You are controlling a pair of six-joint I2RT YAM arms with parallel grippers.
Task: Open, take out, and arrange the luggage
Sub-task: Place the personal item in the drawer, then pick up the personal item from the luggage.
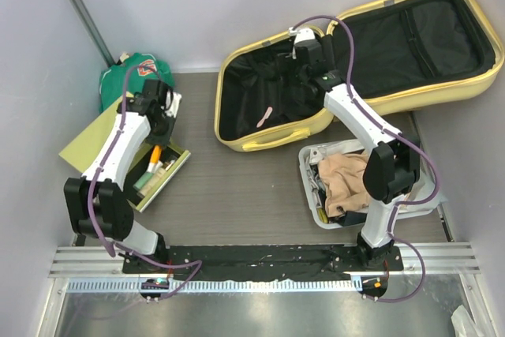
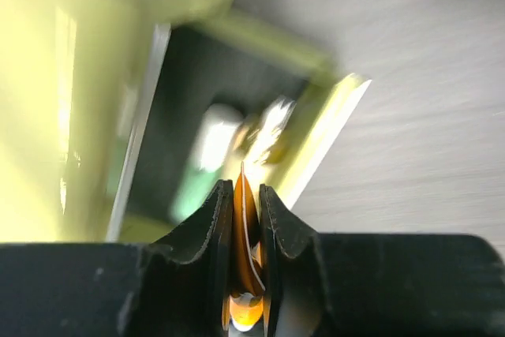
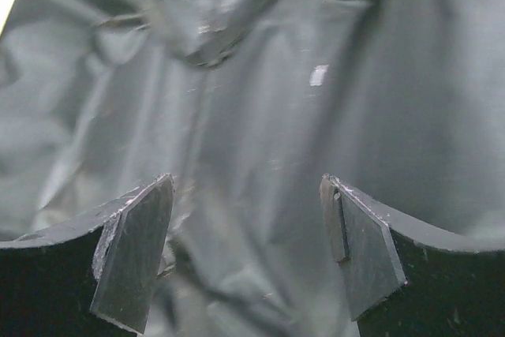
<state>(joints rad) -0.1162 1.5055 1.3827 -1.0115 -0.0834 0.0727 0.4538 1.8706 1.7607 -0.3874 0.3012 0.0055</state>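
Two arms rise from the near edge of the desk [image 1: 237,187], each busy on its own side. Closest on the right sits a white tub [image 1: 309,157] with a beige cloth [image 1: 343,179] heaped in it, probably a sorting place for soft things. On the left a yellow-green box [image 1: 87,144] lies open. The left gripper [image 2: 245,189] hangs over it, its fingers [image 2: 209,226] clamped on a thin orange object [image 2: 243,258]. Being held above the box's dark interior suggests it is about to be set down among the small items there, though that view is blurred.

Farther back on the right, the luggage [image 1: 268,141] lies open, base flat on the desk and lid [image 1: 473,76] propped toward the far right corner, so both halves can be reached. The right gripper [image 3: 246,183] reaches into the base with its fingers [image 3: 134,250] wide apart and nothing between them, just above the crumpled black lining [image 3: 260,108], ready, I judge, for another pick. A pink strip [image 1: 266,116] remains near the front of the base.

Farthest left, a green bundle [image 1: 134,76] rests in the corner.
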